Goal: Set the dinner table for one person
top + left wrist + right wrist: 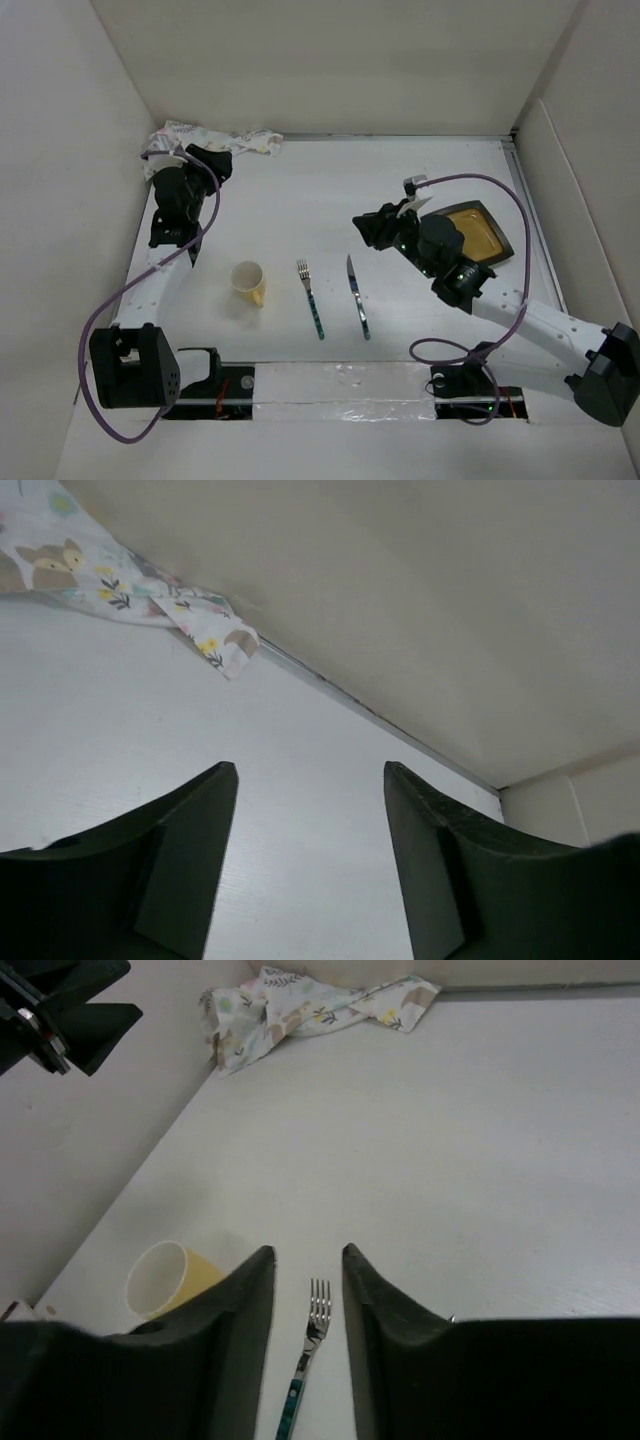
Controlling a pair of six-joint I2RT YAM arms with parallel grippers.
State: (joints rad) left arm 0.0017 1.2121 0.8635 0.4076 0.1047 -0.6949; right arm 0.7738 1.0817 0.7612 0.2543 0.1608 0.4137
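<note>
Two robot arms partway through laying one place setting on a white bench [300, 200].

We judge the cutlery is laid and the cloth comes next. The fork [310, 298] lies with its tines pointing away from the arm bases. The knife [357, 297] is just right of it and parallel. A yellow cup [248, 280], standing upright, sits just left of the fork, and an amber plate [478, 228] lies well to the right. The patterned cloth [215, 138] is bunched far beyond the fork, leftward. The left pincer [310, 768] hangs open and empty near it; it needs to drop onto the cloth and close. The right pincer [308, 1250], also parted and empty, hovers beyond the fork, rightward. The bench spreads flat around the fork, and its long axis seems to run left to right.
</note>
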